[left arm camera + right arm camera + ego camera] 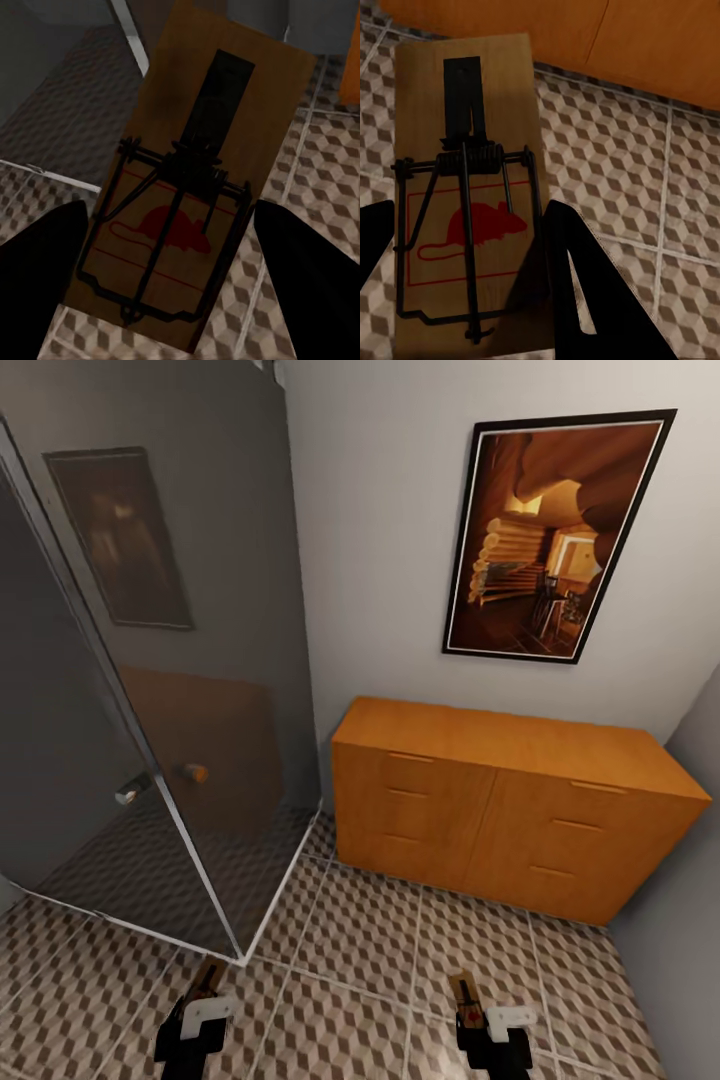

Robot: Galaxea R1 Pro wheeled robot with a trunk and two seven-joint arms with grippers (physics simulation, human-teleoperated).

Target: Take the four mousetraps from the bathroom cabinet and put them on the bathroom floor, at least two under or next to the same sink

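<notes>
We see two mousetraps, one (176, 202) held over the bathroom floor (370, 950), another (472, 202) likewise. Each is a brown board with a red mouse mark. The cabinet (510, 810) stands closed.

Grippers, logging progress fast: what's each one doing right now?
Left gripper: shut on a mousetrap.
Right gripper: shut on another mousetrap.

Black end effectors (190, 1032) (493, 1038) with white brackets and dark tapered fingers (592, 300).
</notes>
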